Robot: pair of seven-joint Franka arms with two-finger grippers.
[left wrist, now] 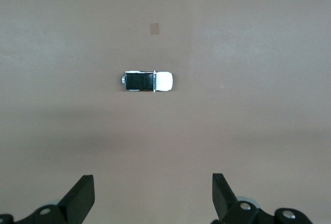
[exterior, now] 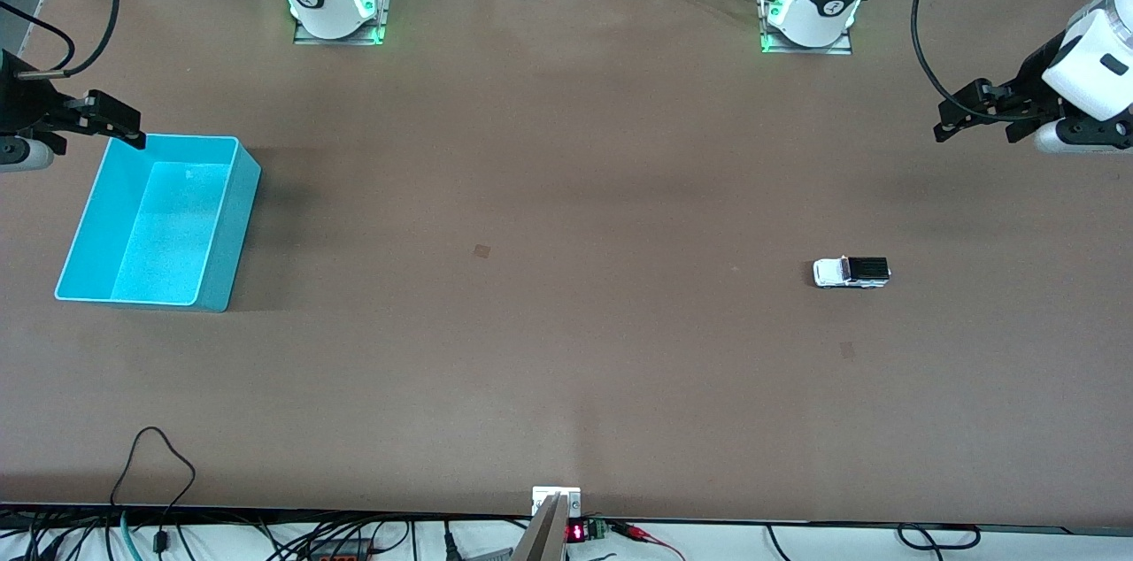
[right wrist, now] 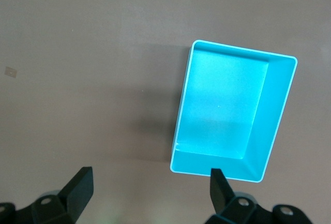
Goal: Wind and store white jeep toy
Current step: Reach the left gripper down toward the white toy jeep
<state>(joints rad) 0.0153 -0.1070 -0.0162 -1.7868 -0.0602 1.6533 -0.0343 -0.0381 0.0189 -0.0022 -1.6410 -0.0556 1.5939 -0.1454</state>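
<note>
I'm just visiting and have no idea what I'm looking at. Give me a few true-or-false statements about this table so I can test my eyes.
1. The white jeep toy already lies inside the cyan bin. False: it stands on the bare table toward the left arm's end, and the bin is empty.
2. The left gripper has its jaws open and holds nothing. True.
3. The jeep lies tipped on its side. False: it sits upright on its wheels, black roof up.
4. The right gripper hangs by the bin's corner with open jaws. True.
5. The bin and the jeep touch each other. False: they sit far apart, at different ends of the table.
</note>
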